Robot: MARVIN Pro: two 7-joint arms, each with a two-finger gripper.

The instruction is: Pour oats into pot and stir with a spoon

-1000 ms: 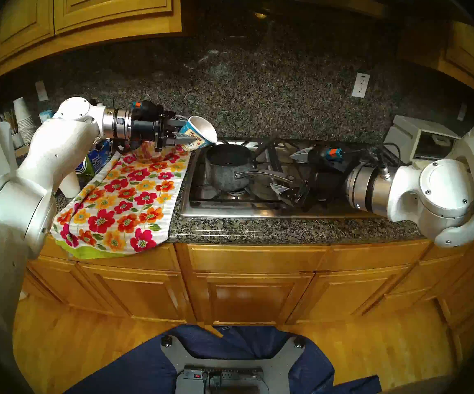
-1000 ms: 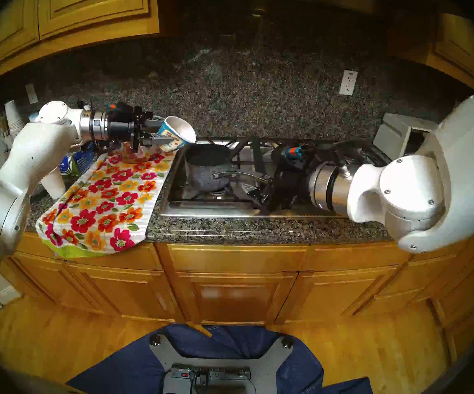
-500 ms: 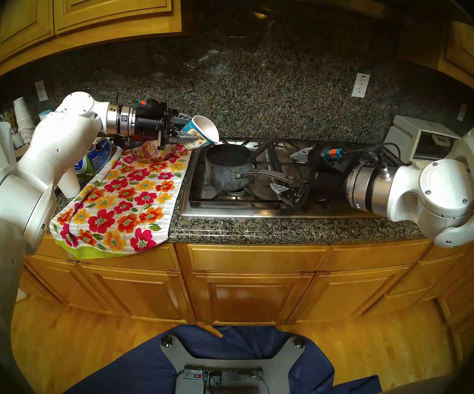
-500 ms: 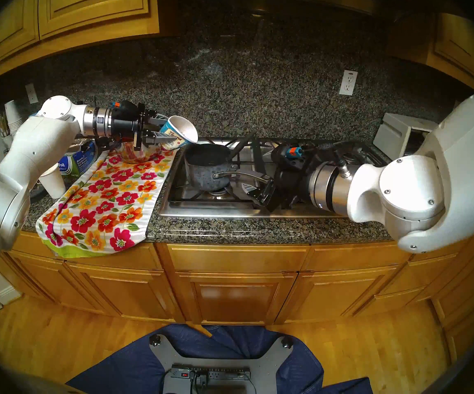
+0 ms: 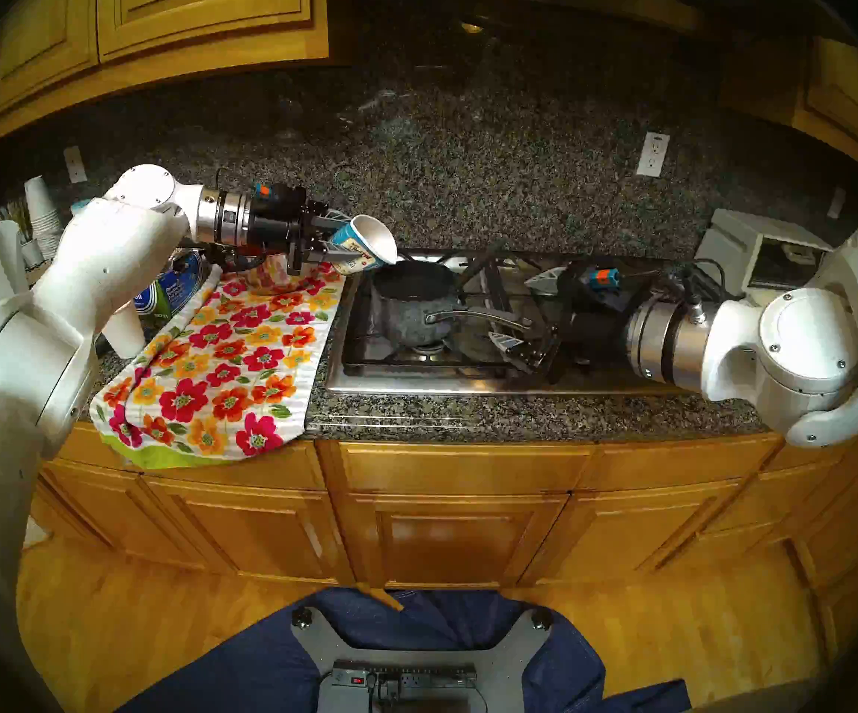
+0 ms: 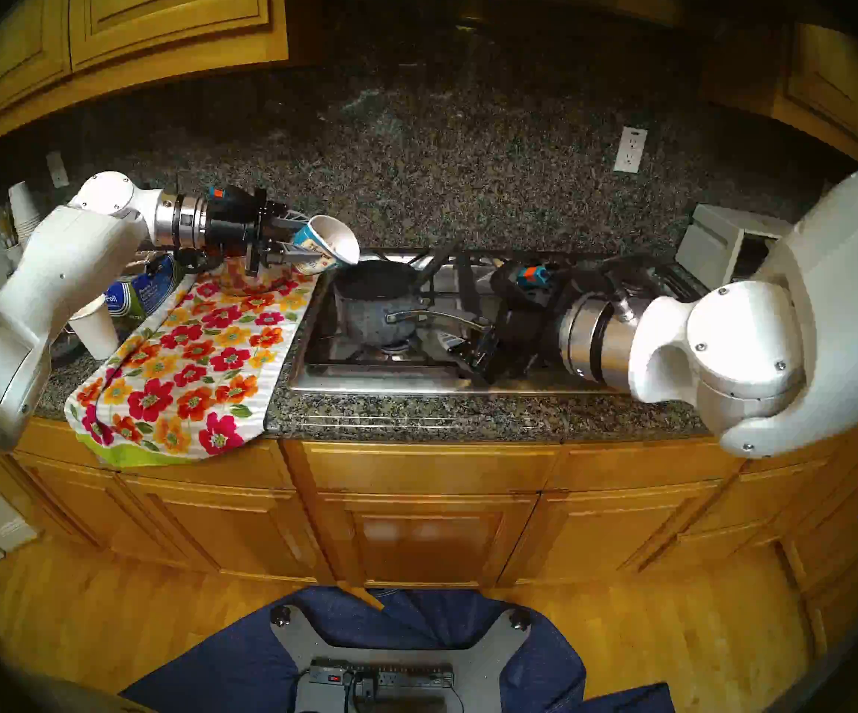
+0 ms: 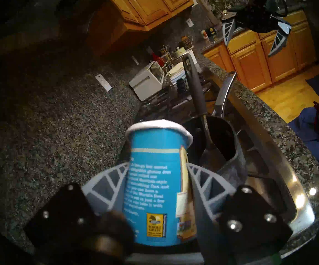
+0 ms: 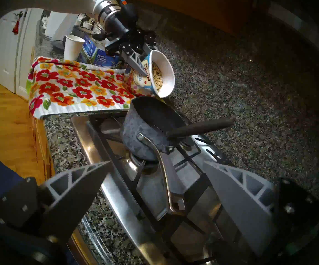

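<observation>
My left gripper is shut on the blue oatmeal cup, squeezing its white rim into an oval. The cup is tipped on its side, its lip just above the far left rim of the speckled pot on the burner. Pale oats lie inside the cup near its mouth. A black spoon leans in the pot, handle pointing back right. My right gripper is open, and the end of the pot's curved handle lies between its fingers without touching them.
A floral towel covers the counter left of the stove, with a shiny steel pot on it under my left wrist. A white paper cup and a foil box stand further left. A white appliance sits back right.
My left wrist has barely moved, and the cup is still tipped with its lip just above the pot's rim. The right arm has stayed still.
</observation>
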